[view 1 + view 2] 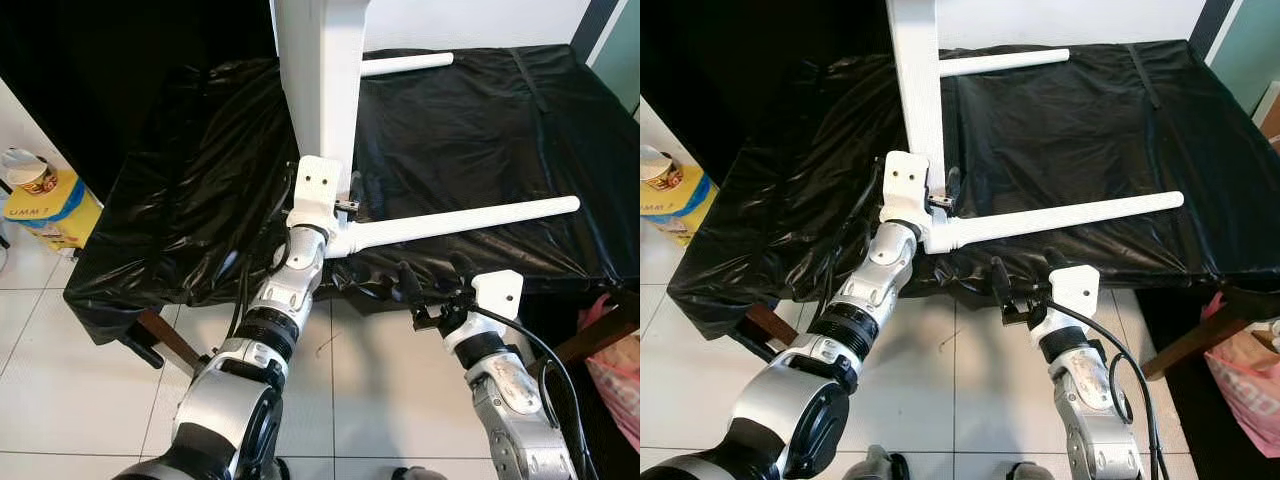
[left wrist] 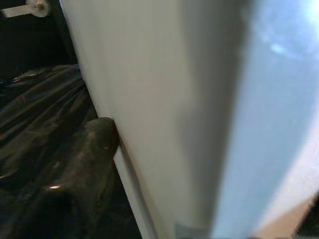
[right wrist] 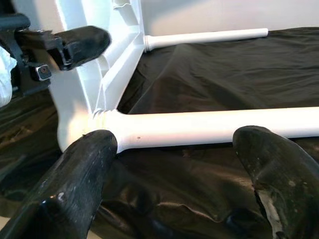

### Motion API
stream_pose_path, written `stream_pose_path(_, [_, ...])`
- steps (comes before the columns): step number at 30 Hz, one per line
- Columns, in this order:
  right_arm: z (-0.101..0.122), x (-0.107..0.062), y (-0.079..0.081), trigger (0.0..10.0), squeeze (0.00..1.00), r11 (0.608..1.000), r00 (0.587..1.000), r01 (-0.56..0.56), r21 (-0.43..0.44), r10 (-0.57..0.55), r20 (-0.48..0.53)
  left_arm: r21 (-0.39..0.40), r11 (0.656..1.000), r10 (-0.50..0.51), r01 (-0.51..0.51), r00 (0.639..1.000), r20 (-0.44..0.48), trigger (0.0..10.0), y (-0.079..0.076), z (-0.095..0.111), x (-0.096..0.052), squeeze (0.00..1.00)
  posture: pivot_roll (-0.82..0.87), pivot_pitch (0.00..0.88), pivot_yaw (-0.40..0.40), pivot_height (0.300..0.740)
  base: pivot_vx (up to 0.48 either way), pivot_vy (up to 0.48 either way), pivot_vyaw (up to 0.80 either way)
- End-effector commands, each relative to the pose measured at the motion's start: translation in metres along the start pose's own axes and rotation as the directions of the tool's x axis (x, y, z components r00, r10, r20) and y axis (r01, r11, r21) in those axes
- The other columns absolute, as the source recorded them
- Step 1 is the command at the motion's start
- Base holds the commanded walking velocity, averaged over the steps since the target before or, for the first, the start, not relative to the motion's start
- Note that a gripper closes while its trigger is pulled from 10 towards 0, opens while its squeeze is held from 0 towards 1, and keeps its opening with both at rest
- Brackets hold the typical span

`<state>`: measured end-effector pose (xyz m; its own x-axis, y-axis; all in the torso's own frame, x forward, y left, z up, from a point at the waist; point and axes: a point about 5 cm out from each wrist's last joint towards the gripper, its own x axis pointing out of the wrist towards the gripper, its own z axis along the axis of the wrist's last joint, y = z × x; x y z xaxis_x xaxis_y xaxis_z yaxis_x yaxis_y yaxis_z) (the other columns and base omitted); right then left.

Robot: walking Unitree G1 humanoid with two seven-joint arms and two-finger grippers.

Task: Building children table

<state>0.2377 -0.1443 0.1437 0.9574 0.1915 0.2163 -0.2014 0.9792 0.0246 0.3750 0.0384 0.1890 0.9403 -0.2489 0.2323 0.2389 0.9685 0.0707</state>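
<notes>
The left gripper [image 1: 940, 200] is raised to the near edge of a white tabletop panel [image 1: 320, 80], which stands on its edge on the black-covered worktop [image 1: 480, 130]. One black finger [image 3: 75, 42] lies against the ribbed underside of the panel and the other is hidden behind it, so the gripper appears to be pinching the panel's edge. In the left wrist view the white panel sits right against the camera, with a dark fingertip [image 2: 99, 134] touching it.

The right gripper [image 1: 1025, 280] hovers low, just in front of the worktop's near edge, with its fingers spread wide and holding nothing. In the right wrist view its two fingertips [image 3: 84, 164] frame the near table leg [image 1: 460, 222]. That white leg runs sideways from the panel's lower corner over the black sheet. A second leg [image 1: 405, 64] sticks out further back.

The step in hand looks like shifting the panel with the left gripper. To do it well, the left gripper should keep the panel steady and upright while moving it.

On the floor to the left stands a yellow and blue box [image 1: 55, 212] with a round tub [image 1: 28, 172] on top. Their contents cannot be seen.
</notes>
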Motion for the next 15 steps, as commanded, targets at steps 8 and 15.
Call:
stream_pose_path(8, [0.001, -0.001, 0.0, 10.0, 0.0, 1.0, 1.0, 0.023, 0.0, -0.023, -0.005, 0.049, 0.873, 0.484, -0.485, 0.874, 0.032, 0.0, 0.041, -0.001, -0.006, 0.0, -0.13, 0.148, 0.075, 0.74, 0.0, 0.0, 0.0])
stream_pose_path(15, [0.0, 0.0, 0.001, 10.0, 0.0, 1.0, 1.0, 0.02, 0.005, -0.02, -0.008, 0.104, 0.788, 0.597, -0.607, 0.794, 0.112, 0.0, 0.09, 0.003, -0.021, 0.0, -0.11, 0.153, 0.06, 0.74, 0.0, 0.0, 0.0])
